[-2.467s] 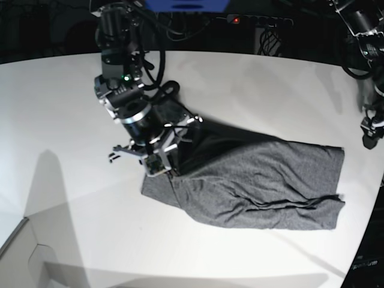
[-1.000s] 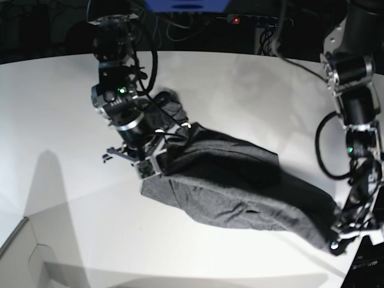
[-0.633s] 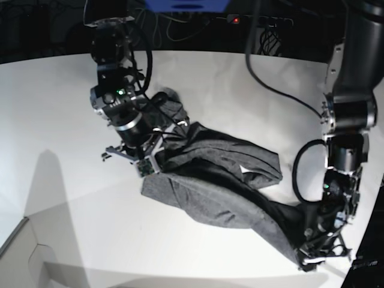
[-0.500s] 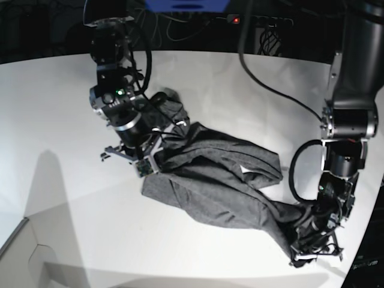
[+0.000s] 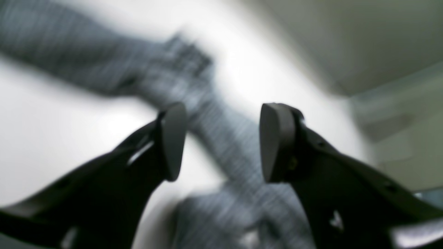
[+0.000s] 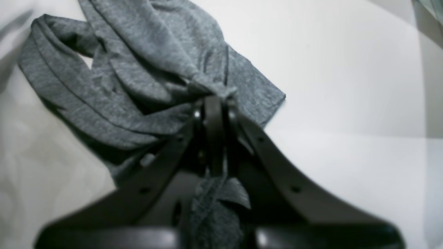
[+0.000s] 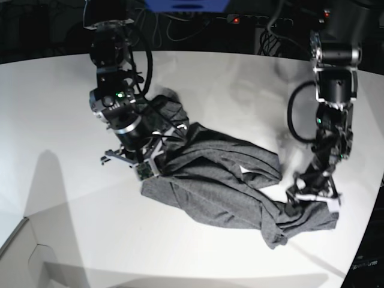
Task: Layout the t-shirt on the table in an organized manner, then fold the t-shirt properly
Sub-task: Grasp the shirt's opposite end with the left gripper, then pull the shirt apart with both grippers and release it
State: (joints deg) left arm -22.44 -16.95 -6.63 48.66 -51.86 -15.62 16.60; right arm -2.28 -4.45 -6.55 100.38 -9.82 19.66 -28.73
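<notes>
Lying crumpled across the white table [image 7: 60,108], the dark grey t-shirt [image 7: 222,180], stretched in long folds from the upper left toward the lower right. Clamped tight on a bunch of the cloth at the shirt's left end, the right hand [image 6: 215,114], fabric trailing between its fingers. Hovering with fingers half open just above the shirt's rumpled right end, the left hand [image 7: 312,195], gripping nothing; wrist view blurred.
</notes>
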